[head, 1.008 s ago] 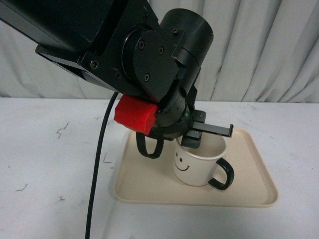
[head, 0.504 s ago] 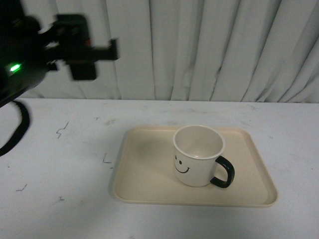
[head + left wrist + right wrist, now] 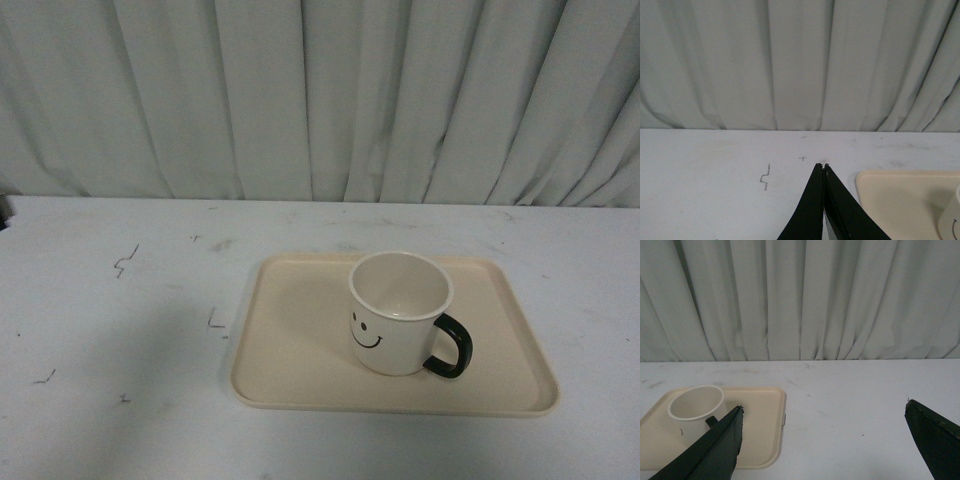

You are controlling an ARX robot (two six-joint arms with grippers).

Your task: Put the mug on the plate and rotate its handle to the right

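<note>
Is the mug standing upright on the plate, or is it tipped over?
Upright. The mug stands on its base on the plate, open rim facing up, handle at its right side.

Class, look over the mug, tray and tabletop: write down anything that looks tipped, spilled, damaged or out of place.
Nothing stands out. The mug stands upright on the plate, right of its middle, with its handle toward the right and no spill. The only blemishes are small dark scuff marks on the white table.

The left gripper (image 3: 823, 169) is holding its two dark fingers (image 3: 810, 212) pressed together (tips touching), while the right gripper (image 3: 823, 405) is holding its fingers (image 3: 715, 450) spread wide apart, both aiming roughly level.
</note>
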